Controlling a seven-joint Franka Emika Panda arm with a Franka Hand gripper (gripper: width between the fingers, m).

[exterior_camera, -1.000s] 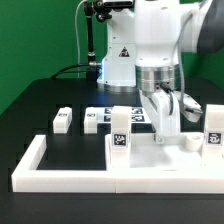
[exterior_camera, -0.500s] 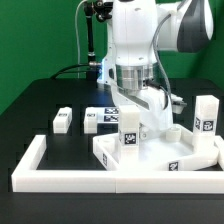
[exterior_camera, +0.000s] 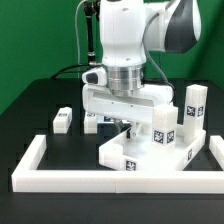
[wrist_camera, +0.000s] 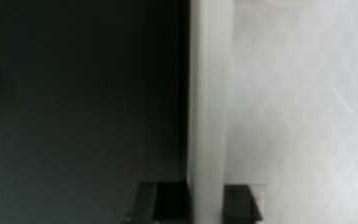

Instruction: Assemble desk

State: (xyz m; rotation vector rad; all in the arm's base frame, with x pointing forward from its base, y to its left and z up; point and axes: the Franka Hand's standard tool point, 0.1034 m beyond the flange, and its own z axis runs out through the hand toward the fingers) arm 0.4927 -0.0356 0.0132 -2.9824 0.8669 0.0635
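Two legs (exterior_camera: 194, 108) stand in the tabletop (exterior_camera: 140, 158), askew inside the border wall (exterior_camera: 30, 165); my fingers (wrist_camera: 165, 203) clamp its edge to turn it round, then the two loose legs need fetching

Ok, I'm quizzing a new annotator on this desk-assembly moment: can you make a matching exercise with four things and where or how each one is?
Things:
1. loose leg
2. tabletop
3. border wall
4. gripper

Place or state:
A. shut on the tabletop's edge
B. carries upright legs
C. lies beside another like it on the black table, toward the exterior view's left
D. runs low along the front of the scene

Pairs: 1-C, 2-B, 3-D, 4-A
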